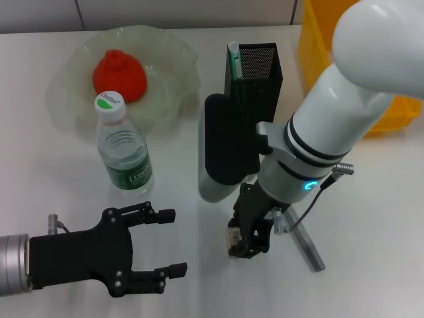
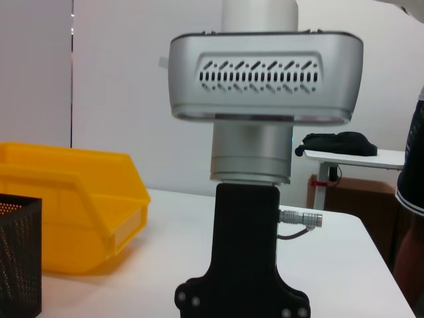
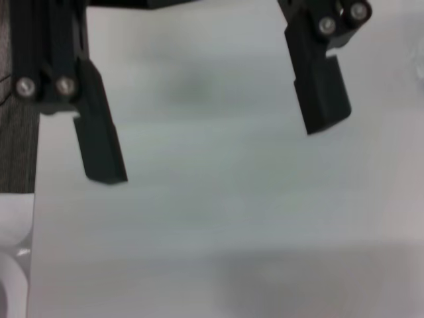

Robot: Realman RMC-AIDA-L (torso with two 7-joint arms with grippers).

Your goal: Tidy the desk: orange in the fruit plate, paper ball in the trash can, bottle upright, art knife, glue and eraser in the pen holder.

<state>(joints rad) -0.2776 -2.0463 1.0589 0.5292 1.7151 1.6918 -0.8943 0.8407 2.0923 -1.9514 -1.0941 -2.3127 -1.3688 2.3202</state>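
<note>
The orange (image 1: 119, 76) lies in the fruit plate (image 1: 175, 56). In front of it the bottle (image 1: 123, 151) stands upright. The glue sticks up from the pen holder (image 1: 260, 69). The art knife lies flat on the desk (image 1: 371, 218). My right gripper (image 1: 248, 248) points down at the desk just left of the art knife, open, with a small beige block, perhaps the eraser (image 1: 232, 237), between its fingers. My left gripper (image 1: 172, 242) hovers open at the front left. The paper ball is out of view.
The yellow trash can (image 1: 315, 40) stands at the back right, partly behind my right arm; the left wrist view shows the trash can (image 2: 73, 205) beside the pen holder (image 2: 18, 255). My right arm's white forearm hides the desk's middle right.
</note>
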